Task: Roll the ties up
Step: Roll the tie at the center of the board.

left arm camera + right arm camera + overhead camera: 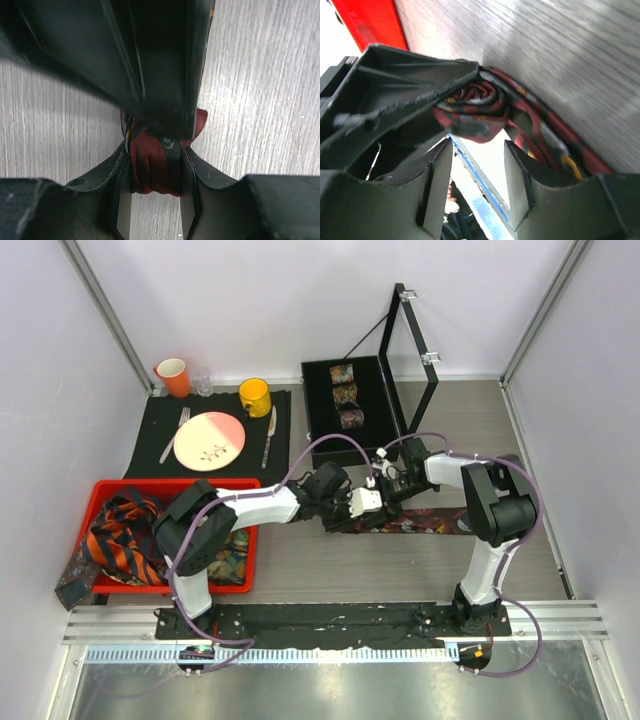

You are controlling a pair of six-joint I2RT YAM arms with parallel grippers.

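A dark red-brown patterned tie (430, 522) lies flat on the wooden table, with one end rolled into a small coil. My left gripper (374, 504) is shut on that coil, which shows as red fabric (152, 170) squeezed between the jaws (155, 150). My right gripper (388, 490) meets it from the right. In the right wrist view its jaws (477, 145) stand open just short of the coil (470, 112), and the tie's tail (545, 135) trails off to the right. The left gripper's finger (405, 95) lies against the coil.
An open black case (318, 410) behind holds three rolled ties (345, 395). A red bin (175, 486) at left holds orange-navy striped and other ties (120, 535). At back left a black placemat (160, 435) carries a plate (209, 440), cutlery, and cups orange (173, 376) and yellow (254, 396).
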